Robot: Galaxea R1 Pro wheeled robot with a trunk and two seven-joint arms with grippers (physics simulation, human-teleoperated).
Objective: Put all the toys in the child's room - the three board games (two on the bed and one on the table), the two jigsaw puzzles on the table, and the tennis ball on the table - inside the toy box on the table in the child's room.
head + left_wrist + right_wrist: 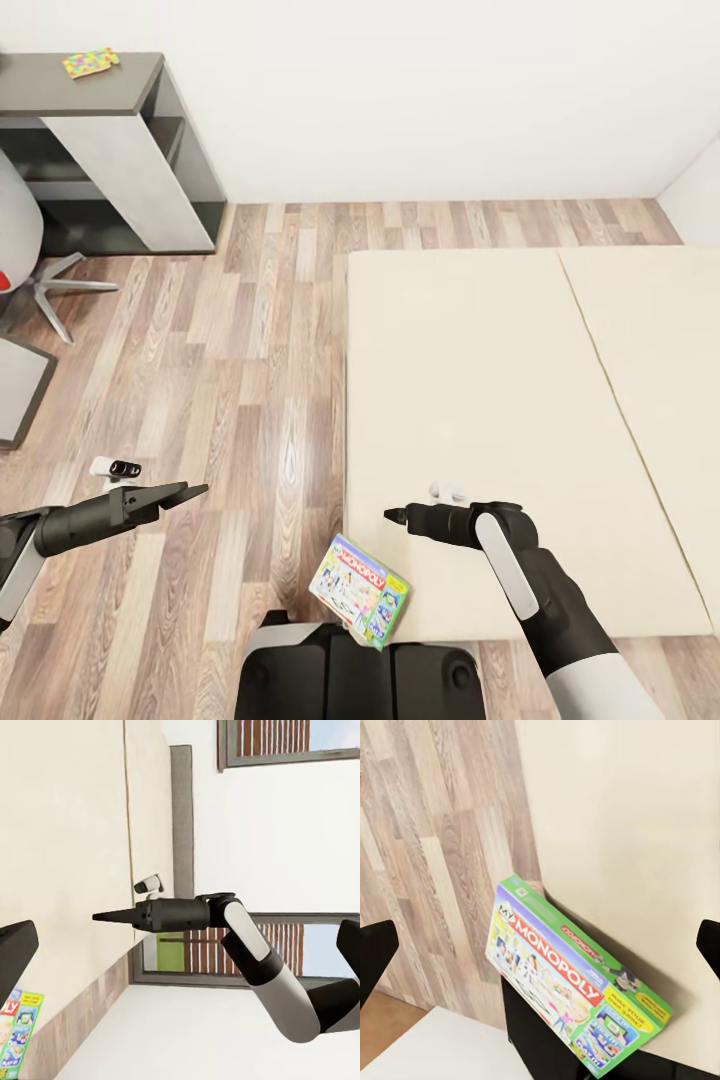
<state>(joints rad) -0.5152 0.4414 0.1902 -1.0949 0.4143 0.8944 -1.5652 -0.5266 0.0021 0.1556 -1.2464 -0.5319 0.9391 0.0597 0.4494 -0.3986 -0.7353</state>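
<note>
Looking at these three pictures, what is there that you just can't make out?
- Monopoly box: what holds it tilted at the bed corner is hidden beneath it, head and right wrist views.
- Desk: cut off by the head view's left edge.
- Puzzle: too small to read.
- Left end effector: finger gap unclear.

A home bedroom: cream bed (pixel 520 400), plank floor (pixel 230 380), desk shelf (pixel 110 150).

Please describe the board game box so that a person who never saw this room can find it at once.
Look at the big cream bed on the wood floor. At its near left corner, just in front of the robot's dark base, a flat game box overhangs the edge, tilted. It is the only printed thing there: green border, red band reading Monopoly.
</note>
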